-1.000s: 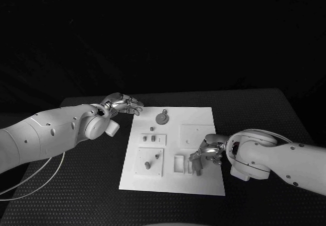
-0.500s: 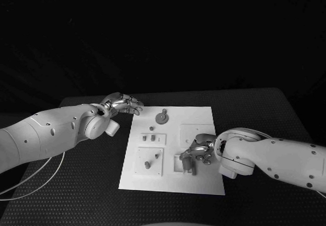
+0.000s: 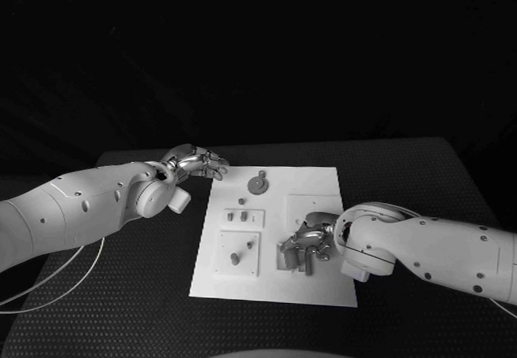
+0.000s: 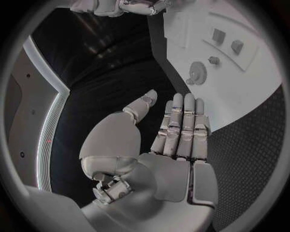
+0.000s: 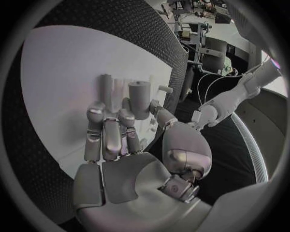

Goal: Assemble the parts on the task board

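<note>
In the head view, the right silver hand is held above the white rectangular task board, across from the left hand. In the left wrist view, that hand is open, empty. In the right wrist view, a grey cylindrical part is pinched; it should be kept upright over its slot.

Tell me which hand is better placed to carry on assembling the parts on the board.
Right. The right hand is already over the task board, its fingers at a grey part. The left hand hangs open beside the board's far corner, holding nothing.
</note>
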Controlling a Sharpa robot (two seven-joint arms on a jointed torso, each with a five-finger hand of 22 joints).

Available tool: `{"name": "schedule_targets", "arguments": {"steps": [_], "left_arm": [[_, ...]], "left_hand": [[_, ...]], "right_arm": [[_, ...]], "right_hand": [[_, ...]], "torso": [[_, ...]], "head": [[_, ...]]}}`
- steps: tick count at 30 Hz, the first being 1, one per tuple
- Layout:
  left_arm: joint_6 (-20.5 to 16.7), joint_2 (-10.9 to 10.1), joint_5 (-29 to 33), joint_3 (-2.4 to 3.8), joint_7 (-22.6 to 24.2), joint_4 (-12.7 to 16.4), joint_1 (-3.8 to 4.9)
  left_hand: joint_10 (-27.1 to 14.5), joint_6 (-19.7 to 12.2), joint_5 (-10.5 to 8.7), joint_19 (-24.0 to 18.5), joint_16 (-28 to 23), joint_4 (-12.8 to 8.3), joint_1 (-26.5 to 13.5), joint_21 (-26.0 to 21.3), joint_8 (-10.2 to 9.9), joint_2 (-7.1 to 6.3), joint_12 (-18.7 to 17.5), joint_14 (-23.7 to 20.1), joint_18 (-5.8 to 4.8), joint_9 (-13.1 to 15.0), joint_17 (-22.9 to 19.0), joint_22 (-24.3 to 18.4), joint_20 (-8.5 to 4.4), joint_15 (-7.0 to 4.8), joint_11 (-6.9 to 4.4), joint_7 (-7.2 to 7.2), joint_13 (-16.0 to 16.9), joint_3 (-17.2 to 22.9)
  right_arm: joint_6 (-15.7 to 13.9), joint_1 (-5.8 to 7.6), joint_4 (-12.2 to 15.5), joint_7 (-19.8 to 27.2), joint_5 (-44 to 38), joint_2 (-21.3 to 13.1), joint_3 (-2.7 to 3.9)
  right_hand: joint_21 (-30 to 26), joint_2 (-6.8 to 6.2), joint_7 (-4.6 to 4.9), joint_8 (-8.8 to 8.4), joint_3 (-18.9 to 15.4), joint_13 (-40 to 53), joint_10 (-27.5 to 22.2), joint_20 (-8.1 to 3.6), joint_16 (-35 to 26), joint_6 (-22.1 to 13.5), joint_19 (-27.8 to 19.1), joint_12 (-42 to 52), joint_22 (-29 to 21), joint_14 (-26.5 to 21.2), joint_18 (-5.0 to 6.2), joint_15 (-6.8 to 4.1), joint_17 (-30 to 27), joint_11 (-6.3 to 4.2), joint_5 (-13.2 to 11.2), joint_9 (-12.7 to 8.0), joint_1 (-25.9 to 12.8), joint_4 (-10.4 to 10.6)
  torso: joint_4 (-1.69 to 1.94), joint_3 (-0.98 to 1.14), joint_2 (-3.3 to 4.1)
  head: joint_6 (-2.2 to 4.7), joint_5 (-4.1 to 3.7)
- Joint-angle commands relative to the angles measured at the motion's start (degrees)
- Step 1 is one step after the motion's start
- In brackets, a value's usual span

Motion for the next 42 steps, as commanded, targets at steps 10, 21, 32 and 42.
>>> {"name": "schedule_targets", "arguments": {"steps": [10, 21, 32, 42], "left_arm": [[0.6, 0.1, 0.3, 0.04, 0.2, 0.1, 0.04], [0.6, 0.1, 0.3, 0.04, 0.2, 0.1, 0.05], [0.6, 0.1, 0.3, 0.04, 0.2, 0.1, 0.05], [0.3, 0.2, 0.3, 0.04, 0.3, 0.0, 0.05]], "left_hand": [[-0.4, -0.3, -0.07, 0.0, -0.3, 0.4, -0.5, -0.1, 0.2, 0.05, -0.4, 0.3, -0.85, -0.1, 0.1, -0.1, 0.32, 0.13, 0.11, -0.30, -0.1, 0.1], [-0.4, -0.3, -0.07, 0.0, -0.4, 0.5, -0.6, -0.1, 0.2, 0.03, -0.4, 0.3, -0.85, -0.1, 0.2, -0.1, 0.33, 0.14, 0.11, -0.30, -0.1, 0.1], [-0.4, -0.3, -0.07, 0.0, -0.4, 0.5, -0.5, -0.1, 0.2, 0.02, -0.4, 0.3, -0.85, -0.1, 0.2, -0.1, 0.33, 0.15, 0.12, -0.30, -0.1, 0.1], [-0.5, -0.4, -0.09, 0.0, -0.5, 0.5, -0.6, -0.1, 0.2, -0.04, -0.4, 0.3, -0.85, -0.1, 0.3, -0.1, 0.34, 0.16, 0.14, -0.29, -0.1, 0.0]], "right_arm": [[2.0, -0.30, -0.6, -0.2, 0.2, 0.4, -0.14], [2.2, -0.56, -1.2, -0.1, -0.1, 0.8, -0.14], [2.4, -0.67, -1.1, 0.2, -0.5, 0.9, -0.14], [2.8, -0.70, -1.1, 0.4, -0.5, 1.0, -0.14]], "right_hand": [[0.0, -1.23, 0.65, -0.25, 0.2, 0.2, -0.4, -0.21, -0.3, 1.1, -0.3, 0.1, 0.9, 0.1, 1.78, -0.58, -0.2, -0.26, 0.1, -0.2, -1.9, 1.5], [0.0, -4.52, 0.71, -0.56, 0.5, 0.5, -0.7, -0.32, -0.3, 1.0, -0.5, 0.0, 0.9, -0.3, 1.78, -0.56, -0.4, -0.20, 0.1, -0.5, -3.7, 3.3], [-0.1, -6.48, 0.79, -0.72, 1.1, 0.6, -0.9, -0.40, -0.4, 0.8, -0.6, -0.2, 0.9, -0.7, 1.78, -0.49, -0.7, -0.12, 0.1, -0.5, -4.0, 4.3], [-0.1, -7.67, 0.88, -0.83, 1.3, 0.6, -1.0, -0.37, -0.4, 0.6, -0.8, -0.3, 0.9, -1.1, 1.78, -0.43, -1.1, -0.04, 0.1, -0.6, -4.0, 4.6]], "torso": [[-0.03, -0.03, -0.01], [-0.02, -0.01, 0.01], [-0.06, 0.00, -0.02], [-0.05, 0.02, -0.01]], "head": [[-0.19, 0.36], [-0.39, 0.52], [-0.54, 0.63], [-0.70, 0.65]]}}
